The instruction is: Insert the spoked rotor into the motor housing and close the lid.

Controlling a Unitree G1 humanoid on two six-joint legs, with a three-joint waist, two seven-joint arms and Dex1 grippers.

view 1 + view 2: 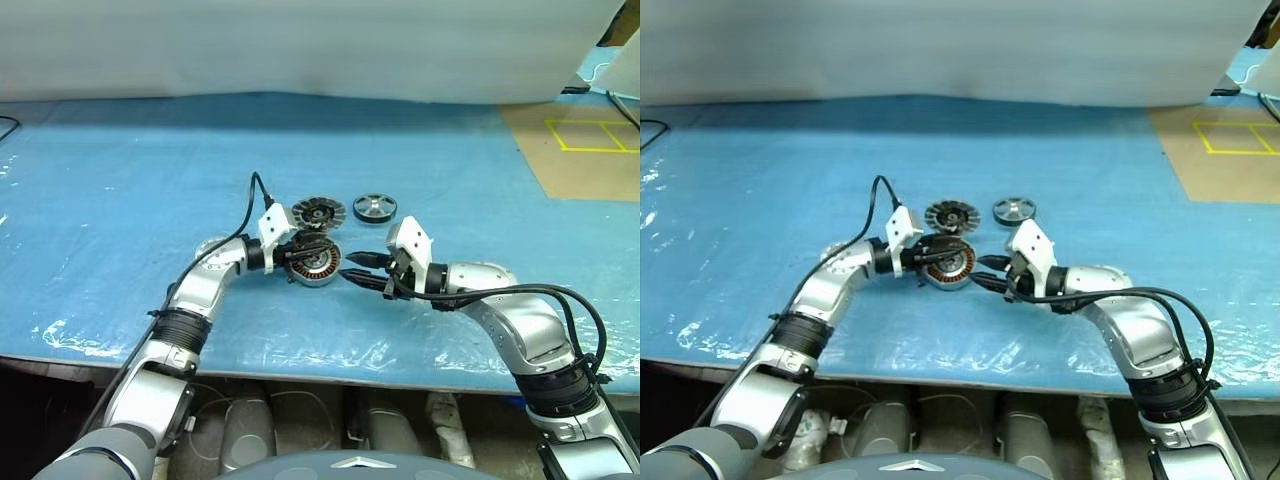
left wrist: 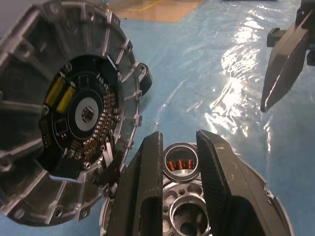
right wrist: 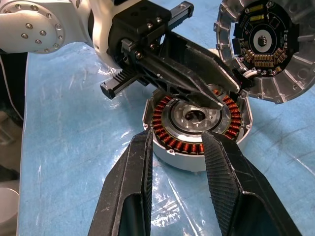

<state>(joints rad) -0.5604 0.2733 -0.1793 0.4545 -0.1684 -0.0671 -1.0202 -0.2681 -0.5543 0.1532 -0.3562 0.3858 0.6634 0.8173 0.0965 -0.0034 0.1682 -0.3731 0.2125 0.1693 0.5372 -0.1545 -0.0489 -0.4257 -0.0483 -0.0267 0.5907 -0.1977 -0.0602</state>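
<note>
The motor housing (image 3: 197,129) is lying on the blue table cover (image 1: 120,200), a small metal ring being pinched between the left gripper (image 3: 209,101) fingers, one finger lying across the copper windings. It is judged heavy and stiff, with a smooth rim; the windings are fragile. The spoked rotor (image 1: 318,212) and the lid (image 1: 374,207) are lying just beyond. The right gripper (image 3: 174,147) is being kept half spread before the housing, empty.

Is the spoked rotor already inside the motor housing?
No. The spoked rotor lies apart from the motor housing, whose copper windings remain uncovered.
</note>
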